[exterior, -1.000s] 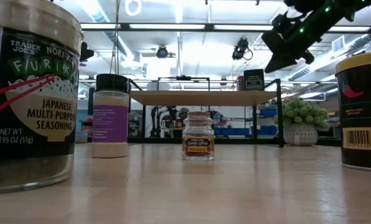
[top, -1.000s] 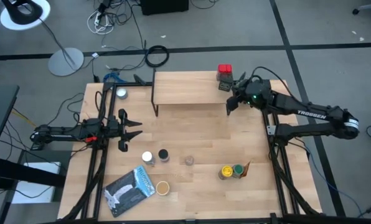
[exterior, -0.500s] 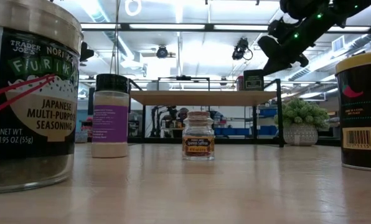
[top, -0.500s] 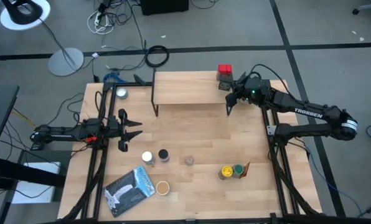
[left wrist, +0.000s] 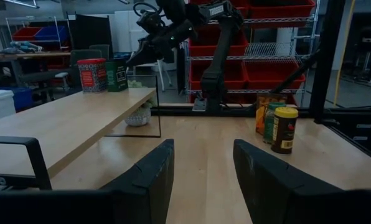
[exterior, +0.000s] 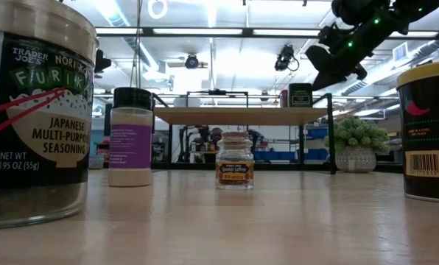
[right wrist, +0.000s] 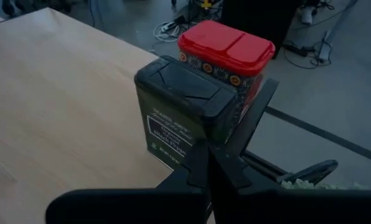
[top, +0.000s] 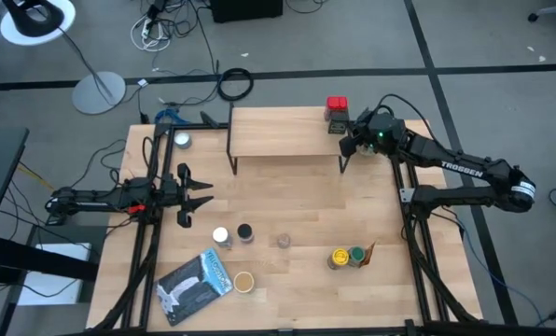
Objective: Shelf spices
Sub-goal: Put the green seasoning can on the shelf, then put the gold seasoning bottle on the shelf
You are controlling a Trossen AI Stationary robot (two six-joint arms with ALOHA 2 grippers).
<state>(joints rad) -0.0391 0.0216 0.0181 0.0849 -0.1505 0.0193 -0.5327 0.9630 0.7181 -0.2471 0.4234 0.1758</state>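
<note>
The shelf (top: 283, 133) stands at the table's far middle. On its right end stand a red-lidded tin (top: 336, 105) and a black-lidded tin (top: 336, 126), both also seen in the right wrist view as the red-lidded tin (right wrist: 226, 50) and the black-lidded tin (right wrist: 179, 106). My right gripper (top: 346, 149) hovers shut just right of and above that end, touching nothing. More spices stand near the front: white lid (top: 220, 235), black lid (top: 245, 232), small jar (top: 284, 241), yellow lid (top: 339, 257), green lid (top: 356, 254), tan lid (top: 244, 281). My left gripper (top: 201, 194) waits open at the left.
A silver-blue pouch (top: 196, 283) lies at the near left. A silver-lidded jar (top: 181, 141) stands left of the shelf. A fuzzy green plant (exterior: 356, 143) sits by the shelf's right legs. Bare wood lies between the shelf and the front row of jars.
My right gripper has drawn slightly toward the table's far edge, closer to the two tins on the shelf's right end. It has stayed shut. The jars and tins have not moved.
</note>
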